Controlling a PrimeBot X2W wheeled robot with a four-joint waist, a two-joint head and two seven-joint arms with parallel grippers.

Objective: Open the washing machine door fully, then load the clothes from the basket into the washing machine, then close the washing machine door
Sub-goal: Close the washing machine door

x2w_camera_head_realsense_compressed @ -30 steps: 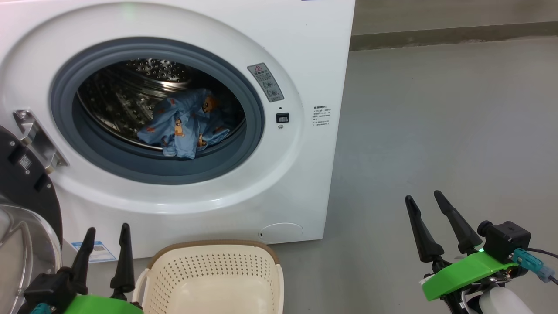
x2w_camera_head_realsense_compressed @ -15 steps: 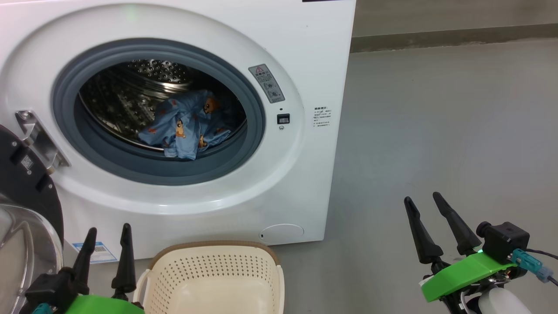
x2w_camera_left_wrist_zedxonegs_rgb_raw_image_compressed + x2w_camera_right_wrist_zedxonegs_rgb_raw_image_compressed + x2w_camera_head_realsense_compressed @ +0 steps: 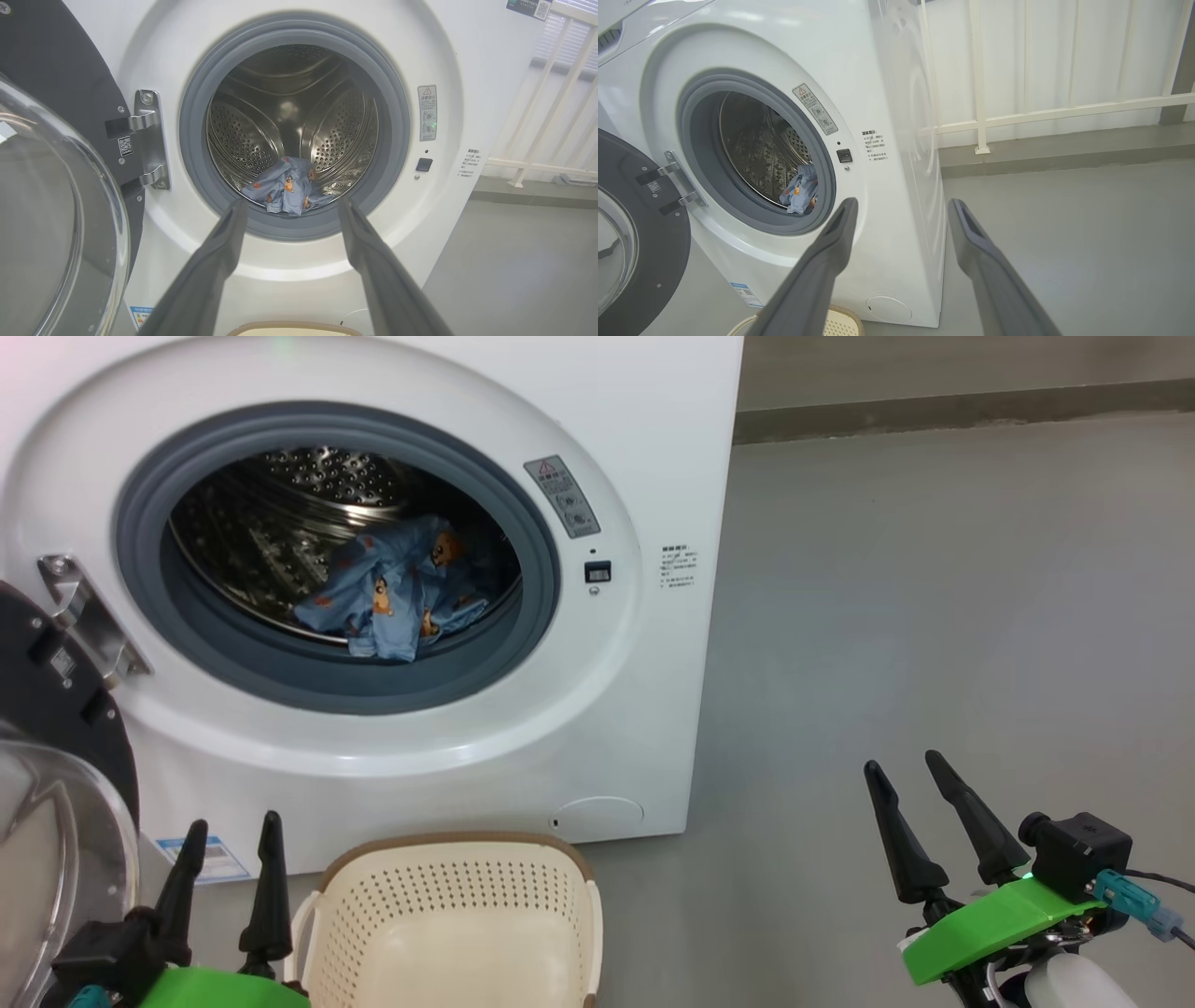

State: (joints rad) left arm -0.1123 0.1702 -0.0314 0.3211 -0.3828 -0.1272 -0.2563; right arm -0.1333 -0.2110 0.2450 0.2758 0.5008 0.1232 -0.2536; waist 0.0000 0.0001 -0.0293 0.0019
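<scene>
One change in head view: slight camera shift, layout as before. Blue bear-print clothes bunched low inside the washing machine; the washing machine door open at its left, the basket just before it. Left claw, right claw: spread wide, empty. Left wrist view: same heap inside. Right wrist view: likewise.

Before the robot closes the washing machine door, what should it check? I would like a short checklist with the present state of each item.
1. Clothes inside the drum: ok.
2. Hem clear of the grey gasket: cannot tell.
3. Basket empty, in its visible part: ok.
4. Washing machine door open, at the left: ok.
5. Left gripper and right gripper open and empty: ok.
6. Door's swing clear of the left gripper and the basket: cannot tell.
</scene>
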